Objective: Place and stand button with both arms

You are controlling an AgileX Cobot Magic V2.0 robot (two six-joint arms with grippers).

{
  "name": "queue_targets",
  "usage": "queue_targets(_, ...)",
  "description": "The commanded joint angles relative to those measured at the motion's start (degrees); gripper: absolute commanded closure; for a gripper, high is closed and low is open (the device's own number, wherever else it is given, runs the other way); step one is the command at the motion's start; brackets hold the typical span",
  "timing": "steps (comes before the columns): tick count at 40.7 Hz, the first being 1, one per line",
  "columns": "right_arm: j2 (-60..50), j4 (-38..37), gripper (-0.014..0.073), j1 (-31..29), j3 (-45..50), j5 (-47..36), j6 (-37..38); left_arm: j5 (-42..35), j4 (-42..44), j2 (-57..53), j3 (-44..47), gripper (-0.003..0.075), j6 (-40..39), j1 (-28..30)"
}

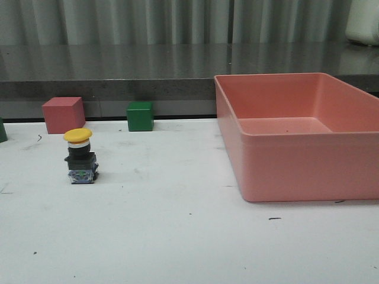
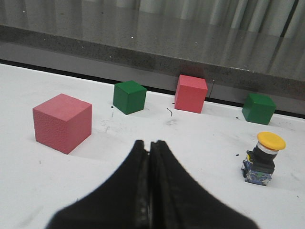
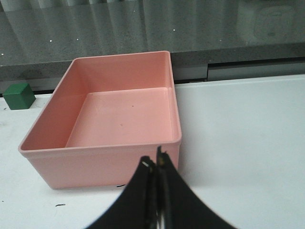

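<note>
Button (image 1: 80,156) upright on the white table (image 1: 177,236), left of centre in the front view, yellow mushroom cap uppermost, black collar beneath it, dark blocky base with a bluish clear bottom resting flat on the surface. Nothing touches it. Behind it, near the dark ledge at the table's far edge, stand a pink cube (image 1: 63,115) and, further to the right, a green cube (image 1: 140,116); both are apart from the button. A large pink bin (image 1: 308,171) occupies the right side of the table, well apart from the button, its interior bare. Neither arm appears in the front view. In the left wrist view, the left gripper (image 2: 149,144) hovers above the table with its two black fingers (image 2: 138,162) pressed together, holding nothing; the button stands off to one side of it, untouched, and two pink cubes and two green cubes are seen beyond the fingertips. In the right wrist view, the right gripper (image 3: 155,162) hangs in front of the near wall of the bin, fingers (image 3: 167,176) drawn almost together with only a thin slit between them, nothing held.
</note>
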Motion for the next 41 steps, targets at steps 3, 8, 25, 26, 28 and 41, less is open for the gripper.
queue_targets(3, 1.3, -0.7, 0.0655, -0.3, -1.5, -4.7, -0.5, -5.0, 0.0, -1.3, 0.8, 0.074, -0.6, 0.2)
queue_targets(8, 1.3, -0.7, 0.0655, -0.3, -1.5, -4.7, -0.5, -5.0, 0.0, -1.3, 0.8, 0.074, -0.6, 0.2)
queue_targets(25, 1.3, -0.7, 0.0655, -0.3, -1.5, -4.7, -0.5, -5.0, 0.0, -1.3, 0.8, 0.074, -0.6, 0.2)
queue_targets(26, 1.3, -0.7, 0.0655, -0.3, -1.5, -4.7, -0.5, -5.0, 0.0, -1.3, 0.8, 0.074, -0.6, 0.2)
queue_targets(28, 1.3, -0.7, 0.0655, -0.3, -1.5, -4.7, -0.5, -5.0, 0.0, -1.3, 0.8, 0.074, -0.6, 0.2)
queue_targets(41, 1.3, 0.6, 0.0655, -0.3, 2.8, -10.3, -4.3, -5.0, 0.0, -1.3, 0.8, 0.074, -0.6, 0.2)
